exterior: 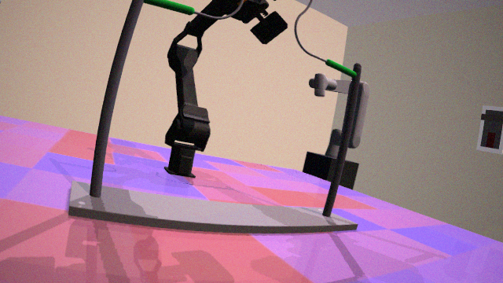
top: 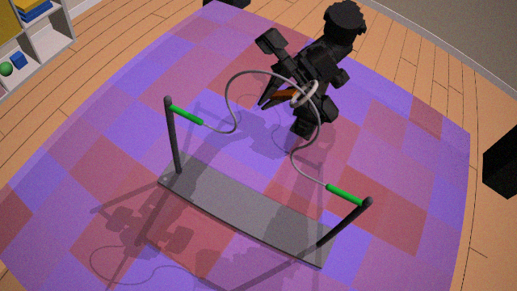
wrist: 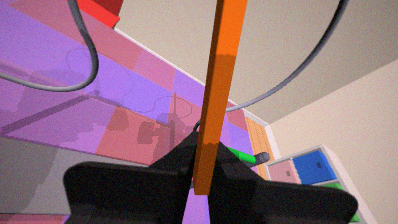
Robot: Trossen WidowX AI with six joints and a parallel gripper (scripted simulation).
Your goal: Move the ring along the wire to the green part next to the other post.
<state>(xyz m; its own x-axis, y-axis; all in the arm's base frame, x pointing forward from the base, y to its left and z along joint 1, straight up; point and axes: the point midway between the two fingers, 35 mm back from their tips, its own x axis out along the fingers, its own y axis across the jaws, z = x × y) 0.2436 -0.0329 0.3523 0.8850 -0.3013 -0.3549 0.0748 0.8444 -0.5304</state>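
My gripper (top: 275,97) (wrist: 201,137) is shut on the orange handle (top: 283,94) (wrist: 220,90), which lies roughly level. The pale ring (top: 307,94) at its end sits high on the arch of the thin grey wire (top: 245,73) (wrist: 93,60), right of the middle, and the wire runs through it. I cannot tell whether ring and wire touch. Green wire parts adjoin the left post (top: 174,137) (exterior: 111,102), where the green part (top: 186,114) (exterior: 170,5) (wrist: 241,156) starts, and the right post (top: 344,223) (exterior: 343,145), with its green part (top: 344,195) (exterior: 341,67). In the exterior view the gripper is cut off at the top.
The posts stand on a grey base plate (top: 242,210) (exterior: 204,216). The arm's base (top: 307,121) (exterior: 181,159) stands behind the wire. A shelf (top: 44,38) (wrist: 320,150) with a blue block (top: 18,60) and a green ball (top: 6,69) is at the far left. A black box (top: 501,162) is at the right.
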